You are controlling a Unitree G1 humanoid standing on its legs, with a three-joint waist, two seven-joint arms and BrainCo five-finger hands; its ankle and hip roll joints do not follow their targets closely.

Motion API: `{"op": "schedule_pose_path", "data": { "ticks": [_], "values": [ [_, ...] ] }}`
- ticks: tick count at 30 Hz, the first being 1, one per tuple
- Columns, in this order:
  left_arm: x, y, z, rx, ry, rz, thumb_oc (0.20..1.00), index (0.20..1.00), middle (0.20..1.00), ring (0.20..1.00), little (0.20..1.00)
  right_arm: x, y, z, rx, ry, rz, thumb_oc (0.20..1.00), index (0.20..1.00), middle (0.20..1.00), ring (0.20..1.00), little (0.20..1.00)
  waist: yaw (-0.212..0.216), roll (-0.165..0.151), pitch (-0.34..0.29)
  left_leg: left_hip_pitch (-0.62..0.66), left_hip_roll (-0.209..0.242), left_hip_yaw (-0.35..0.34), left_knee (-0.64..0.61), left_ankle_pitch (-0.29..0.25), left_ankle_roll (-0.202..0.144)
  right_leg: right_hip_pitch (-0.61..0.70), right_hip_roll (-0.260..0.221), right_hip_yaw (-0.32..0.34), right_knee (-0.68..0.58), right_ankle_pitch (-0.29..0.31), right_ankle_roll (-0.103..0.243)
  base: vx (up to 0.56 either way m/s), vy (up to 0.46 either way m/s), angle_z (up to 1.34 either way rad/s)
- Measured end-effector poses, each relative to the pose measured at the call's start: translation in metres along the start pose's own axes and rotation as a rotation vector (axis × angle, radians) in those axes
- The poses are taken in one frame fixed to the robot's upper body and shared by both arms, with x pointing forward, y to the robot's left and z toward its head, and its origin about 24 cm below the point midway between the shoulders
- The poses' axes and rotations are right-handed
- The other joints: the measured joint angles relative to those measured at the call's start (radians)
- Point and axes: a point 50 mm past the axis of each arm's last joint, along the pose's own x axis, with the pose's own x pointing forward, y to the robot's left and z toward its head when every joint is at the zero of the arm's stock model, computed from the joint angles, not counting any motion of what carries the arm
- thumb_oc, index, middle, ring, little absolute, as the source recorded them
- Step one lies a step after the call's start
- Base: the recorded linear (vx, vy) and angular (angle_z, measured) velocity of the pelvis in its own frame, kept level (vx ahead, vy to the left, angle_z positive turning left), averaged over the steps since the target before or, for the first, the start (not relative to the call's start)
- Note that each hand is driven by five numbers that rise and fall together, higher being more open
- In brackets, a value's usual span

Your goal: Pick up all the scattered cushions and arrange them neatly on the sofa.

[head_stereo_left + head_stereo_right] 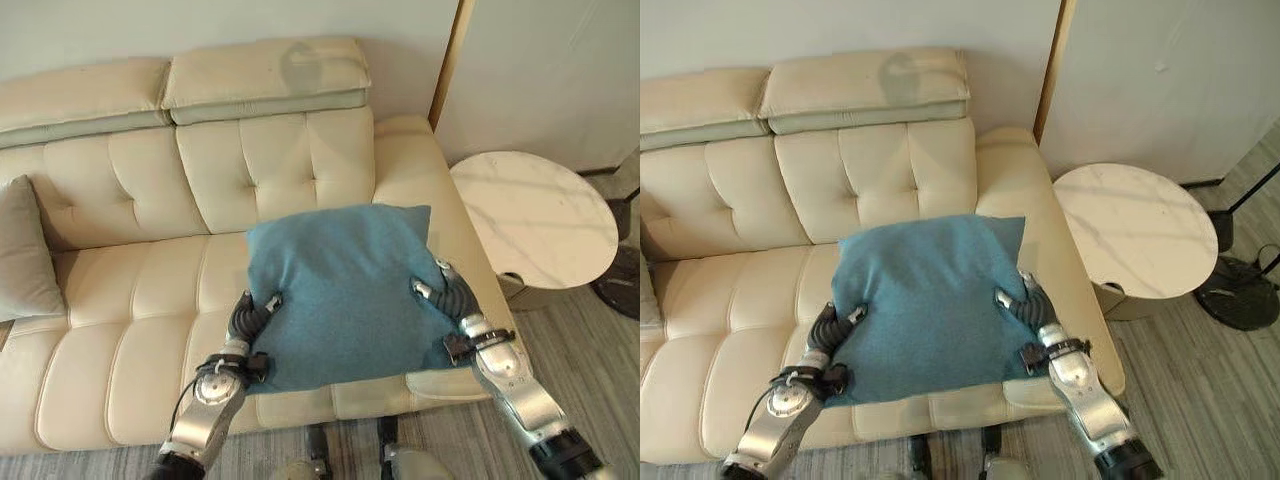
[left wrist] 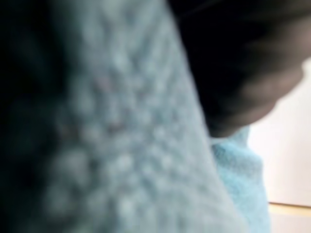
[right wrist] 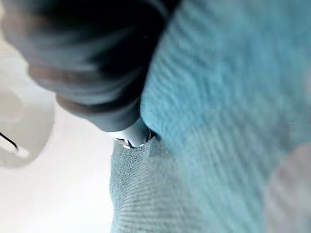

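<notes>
Cream sofa (image 1: pixel 140 300), blue cushion (image 1: pixel 345 290) at frame centre.
Left hand (image 1: pixel 250 315) and right hand (image 1: pixel 445 290) pinch its opposite edges; grey cushion (image 1: pixel 22 250) far left.

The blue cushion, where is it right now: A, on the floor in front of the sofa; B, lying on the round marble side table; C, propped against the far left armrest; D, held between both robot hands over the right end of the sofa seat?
D: the blue cushion sits between the left hand and the right hand, each gripping an edge, above the cream sofa seat.
</notes>
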Motion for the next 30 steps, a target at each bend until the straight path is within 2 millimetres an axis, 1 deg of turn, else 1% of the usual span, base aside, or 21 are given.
{"op": "schedule_pose_path", "data": {
  "ticks": [1, 3, 4, 6, 7, 8, 9, 11, 12, 13, 15, 17, 19, 20, 21, 22, 23, 24, 26, 28, 30],
  "values": [
    [0.023, -0.003, 0.021, -0.002, -0.088, 0.022, 0.200, 0.200, 0.200, 0.200, 0.200, 0.031, -0.004, 0.021, -0.041, -0.081, -0.037, 0.200, 0.200, 0.200, 0.200, 0.200, 0.002, 0.019, 0.025, -0.051, -0.004, -0.001, 0.000, 0.015, 0.006, -0.050, -0.003, 0.002, 0.000, 0.015, 0.002, -0.24, 0.069, 0.03],
    [0.058, 0.001, 0.060, 0.056, -0.217, 0.095, 0.200, 0.200, 0.200, 0.200, 0.200, 0.074, -0.005, 0.059, -0.091, -0.200, -0.094, 0.200, 0.200, 0.200, 0.200, 0.200, 0.025, 0.041, 0.077, -0.138, -0.006, 0.003, 0.009, 0.039, 0.009, -0.142, -0.009, 0.002, 0.016, 0.035, 0.004, -0.23, 0.048, 0.01],
    [0.083, 0.001, 0.091, 0.085, -0.295, 0.134, 0.200, 0.200, 0.200, 0.200, 0.200, 0.104, -0.008, 0.096, -0.137, -0.291, -0.136, 0.200, 0.200, 0.200, 0.200, 0.200, 0.032, 0.048, 0.116, -0.207, -0.006, 0.005, 0.029, 0.052, 0.011, -0.209, -0.013, 0.003, 0.034, 0.039, 0.008, -0.14, 0.001, 0.08],
    [0.121, -0.001, 0.150, 0.101, -0.402, 0.251, 0.200, 0.200, 0.200, 0.200, 0.200, 0.140, -0.021, 0.164, -0.223, -0.423, -0.254, 0.200, 0.200, 0.200, 0.200, 0.200, 0.057, 0.052, 0.170, -0.281, -0.005, 0.000, 0.022, 0.086, 0.003, -0.285, -0.013, 0.000, 0.038, 0.061, 0.003, -0.09, -0.004, 0.13],
    [0.131, -0.001, 0.169, 0.131, -0.423, 0.281, 0.200, 0.200, 0.200, 0.200, 0.200, 0.151, -0.020, 0.187, -0.268, -0.457, -0.275, 0.200, 0.200, 0.200, 0.200, 0.200, 0.065, 0.051, 0.176, -0.302, -0.005, -0.008, 0.019, 0.091, -0.002, -0.306, -0.013, -0.003, 0.038, 0.064, 0.000, -0.06, 0.006, 0.05],
    [0.138, -0.003, 0.210, 0.131, -0.518, 0.336, 0.200, 0.200, 0.200, 0.200, 0.200, 0.159, -0.021, 0.232, -0.290, -0.546, -0.353, 0.200, 0.200, 0.200, 0.200, 0.200, 0.079, 0.054, 0.201, -0.316, -0.005, -0.009, 0.003, 0.105, -0.003, -0.325, -0.009, -0.004, 0.034, 0.074, -0.012, -0.06, 0.000, 0.07],
    [0.138, -0.002, 0.234, 0.133, -0.575, 0.365, 0.200, 0.200, 0.200, 0.200, 0.200, 0.159, -0.022, 0.252, -0.282, -0.594, -0.387, 0.200, 0.200, 0.200, 0.200, 0.200, 0.081, 0.053, 0.220, -0.317, -0.003, -0.013, 0.003, 0.105, -0.003, -0.324, -0.006, -0.006, 0.034, 0.082, -0.024, -0.06, -0.018, 0.05],
    [0.140, -0.007, 0.273, 0.109, -0.647, 0.390, 0.200, 0.200, 0.200, 0.200, 0.200, 0.161, -0.031, 0.277, -0.299, -0.621, -0.461, 0.200, 0.200, 0.200, 0.200, 0.200, 0.086, 0.066, 0.237, -0.333, -0.006, -0.061, 0.008, 0.113, -0.013, -0.329, -0.013, -0.031, 0.042, 0.075, -0.022, -0.06, -0.048, 0.35],
    [0.130, -0.004, 0.346, 0.115, -0.779, 0.416, 0.216, 0.216, 0.216, 0.216, 0.216, 0.157, -0.050, 0.310, -0.315, -0.666, -0.534, 0.200, 0.200, 0.200, 0.200, 0.200, 0.092, 0.069, 0.253, -0.378, -0.002, -0.104, 0.009, 0.124, -0.026, -0.362, -0.013, -0.054, 0.046, 0.074, -0.023, -0.07, -0.116, 0.64],
    [0.128, 0.000, 0.359, 0.157, -0.794, 0.442, 1.000, 1.000, 1.000, 1.000, 1.000, 0.159, -0.051, 0.305, -0.362, -0.650, -0.527, 1.000, 1.000, 1.000, 1.000, 1.000, 0.095, 0.072, 0.261, -0.380, -0.004, -0.128, 0.022, 0.128, -0.025, -0.362, -0.018, -0.054, 0.073, 0.054, -0.023, -0.09, -0.150, 0.51],
    [0.131, 0.009, 0.361, 0.163, -0.755, 0.463, 1.000, 1.000, 1.000, 1.000, 1.000, 0.164, -0.055, 0.298, -0.343, -0.596, -0.508, 1.000, 1.000, 1.000, 1.000, 1.000, 0.096, 0.066, 0.265, -0.380, -0.002, -0.138, 0.023, 0.129, -0.026, -0.375, -0.022, -0.069, 0.111, 0.029, -0.016, -0.07, -0.114, 0.20],
    [0.132, 0.025, 0.364, 0.228, -0.704, 0.492, 1.000, 1.000, 1.000, 1.000, 1.000, 0.171, -0.064, 0.280, -0.396, -0.493, -0.464, 1.000, 1.000, 1.000, 1.000, 1.000, 0.074, 0.066, 0.261, -0.431, -0.004, -0.184, 0.046, 0.129, -0.027, -0.425, -0.031, -0.088, 0.180, -0.018, -0.019, -0.03, -0.043, 0.42],
    [0.134, 0.033, 0.350, 0.253, -0.692, 0.458, 1.000, 1.000, 1.000, 1.000, 1.000, 0.171, -0.067, 0.262, -0.371, -0.452, -0.414, 1.000, 1.000, 1.000, 1.000, 1.000, 0.081, 0.065, 0.262, -0.460, 0.000, -0.177, 0.044, 0.129, -0.027, -0.457, -0.026, -0.087, 0.189, -0.027, -0.025, -0.03, -0.005, 0.17],
    [0.142, 0.047, 0.315, 0.276, -0.593, 0.460, 1.000, 1.000, 1.000, 1.000, 1.000, 0.173, -0.059, 0.233, -0.336, -0.389, -0.346, 1.000, 1.000, 1.000, 1.000, 1.000, 0.079, 0.065, 0.263, -0.480, 0.001, -0.175, 0.042, 0.129, -0.027, -0.484, -0.027, -0.086, 0.199, -0.027, -0.025, -0.03, 0.055, -0.02],
    [0.145, 0.049, 0.301, 0.288, -0.556, 0.455, 1.000, 1.000, 1.000, 1.000, 1.000, 0.174, -0.055, 0.221, -0.330, -0.361, -0.326, 1.000, 1.000, 1.000, 1.000, 1.000, 0.078, 0.064, 0.263, -0.486, 0.000, -0.174, 0.041, 0.129, -0.027, -0.492, -0.028, -0.085, 0.203, -0.027, -0.025, -0.02, 0.051, -0.07],
    [0.149, 0.052, 0.271, 0.290, -0.483, 0.428, 1.000, 1.000, 1.000, 1.000, 1.000, 0.172, -0.045, 0.192, -0.288, -0.306, -0.270, 1.000, 1.000, 1.000, 1.000, 1.000, 0.075, 0.057, 0.276, -0.490, -0.004, -0.173, 0.039, 0.129, -0.027, -0.508, -0.033, -0.078, 0.215, -0.027, -0.025, -0.04, 0.080, -0.09],
    [0.149, 0.056, 0.250, 0.290, -0.443, 0.416, 1.000, 1.000, 1.000, 1.000, 1.000, 0.169, -0.034, 0.173, -0.270, -0.279, -0.221, 1.000, 1.000, 1.000, 1.000, 1.000, 0.071, 0.052, 0.279, -0.489, -0.007, -0.172, 0.039, 0.129, -0.027, -0.513, -0.037, -0.070, 0.224, -0.027, -0.024, -0.05, 0.071, -0.17],
    [0.149, 0.064, 0.230, 0.276, -0.382, 0.427, 1.000, 1.000, 1.000, 1.000, 1.000, 0.166, -0.025, 0.156, -0.240, -0.246, -0.179, 1.000, 1.000, 1.000, 1.000, 1.000, 0.068, 0.032, 0.292, -0.494, -0.010, -0.168, 0.038, 0.129, -0.027, -0.529, -0.039, -0.053, 0.232, -0.027, -0.024, -0.06, 0.083, -0.13],
    [0.146, 0.073, 0.211, 0.233, -0.344, 0.432, 1.000, 1.000, 1.000, 1.000, 1.000, 0.162, -0.019, 0.144, -0.216, -0.230, -0.151, 1.000, 1.000, 1.000, 1.000, 1.000, 0.054, 0.023, 0.297, -0.499, -0.012, -0.167, 0.038, 0.129, -0.027, -0.537, -0.040, -0.049, 0.234, -0.026, -0.023, -0.03, 0.044, -0.07],
    [0.145, 0.082, 0.192, 0.228, -0.278, 0.445, 1.000, 1.000, 1.000, 1.000, 1.000, 0.162, -0.022, 0.145, -0.200, -0.232, -0.166, 1.000, 1.000, 1.000, 1.000, 1.000, 0.055, 0.011, 0.304, -0.507, -0.012, -0.161, 0.038, 0.128, -0.027, -0.551, -0.037, -0.030, 0.235, -0.024, -0.020, -0.02, 0.036, -0.09],
    [0.144, 0.082, 0.190, 0.203, -0.274, 0.444, 1.000, 1.000, 1.000, 1.000, 1.000, 0.162, -0.028, 0.151, -0.197, -0.259, -0.180, 1.000, 1.000, 1.000, 1.000, 1.000, 0.055, 0.007, 0.307, -0.516, -0.011, -0.157, 0.038, 0.129, -0.026, -0.568, -0.036, -0.022, 0.249, -0.019, -0.016, -0.03, 0.034, -0.06]
  ]
}}
